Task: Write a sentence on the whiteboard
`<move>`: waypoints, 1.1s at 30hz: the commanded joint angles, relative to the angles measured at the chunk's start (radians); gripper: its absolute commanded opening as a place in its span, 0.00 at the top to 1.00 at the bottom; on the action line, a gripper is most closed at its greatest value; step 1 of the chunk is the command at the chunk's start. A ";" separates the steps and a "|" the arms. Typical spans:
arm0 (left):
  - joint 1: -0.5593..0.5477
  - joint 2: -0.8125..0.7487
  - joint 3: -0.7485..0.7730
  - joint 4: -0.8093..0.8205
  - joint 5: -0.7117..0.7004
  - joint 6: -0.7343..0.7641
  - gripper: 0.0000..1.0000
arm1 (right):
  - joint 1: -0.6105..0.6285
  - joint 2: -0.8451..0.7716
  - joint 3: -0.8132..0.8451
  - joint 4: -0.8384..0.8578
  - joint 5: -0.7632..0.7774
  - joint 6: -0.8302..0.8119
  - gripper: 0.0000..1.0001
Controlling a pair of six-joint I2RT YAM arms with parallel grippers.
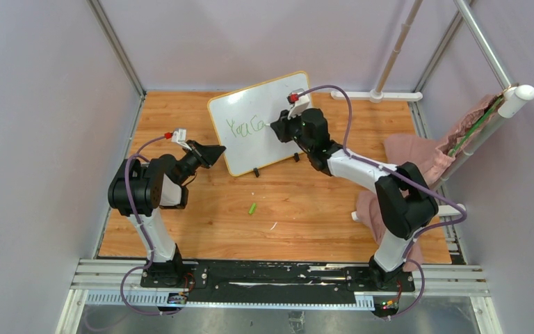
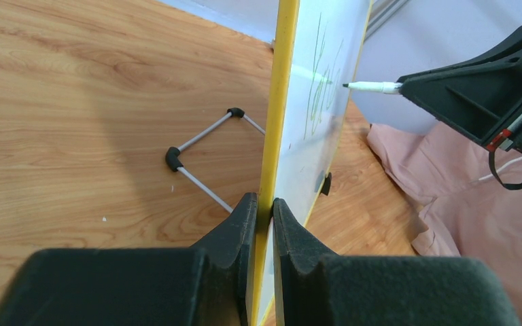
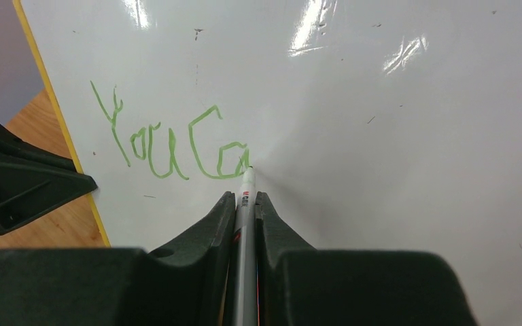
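Nearest the arm bases, on the bare wooden table (image 1: 306, 202), a small green piece (image 1: 252, 208) lies alone, well apart from both arms. Farther in on the left, the left gripper (image 2: 264, 204) has its jaws drawn almost together on the yellow left edge of the whiteboard (image 2: 279, 102), the rim pinched between the two black fingers. The board stands upright but leaning back near the middle of the table, turned a little so its right end lies farther away, with its two black clip feet on the wood. On the right, the right gripper (image 3: 245, 197) is closed tightly around a white marker (image 3: 247, 190), which runs up between the fingers; its tip touches the board's face. The sentence (image 3: 170, 142) is thin green handwriting on the left half of the board, reading "You Ca", and the marker tip sits at the right end of the final letter. Behind the board a thin wire stand (image 2: 204, 146) rests on the table. At the right side lies a rumpled pink cloth (image 1: 417, 156).
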 commanded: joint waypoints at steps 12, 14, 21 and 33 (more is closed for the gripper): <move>-0.006 0.022 -0.004 0.027 0.000 0.021 1.00 | -0.026 -0.009 0.064 -0.010 0.008 0.003 1.00; -0.006 0.022 -0.004 0.027 0.000 0.022 1.00 | -0.029 -0.004 0.070 -0.009 0.007 0.004 1.00; -0.006 0.022 -0.002 0.026 0.000 0.022 1.00 | -0.033 0.014 0.084 -0.010 0.001 0.007 1.00; -0.006 0.024 -0.002 0.027 0.000 0.022 1.00 | -0.032 0.029 0.061 -0.003 -0.013 0.023 1.00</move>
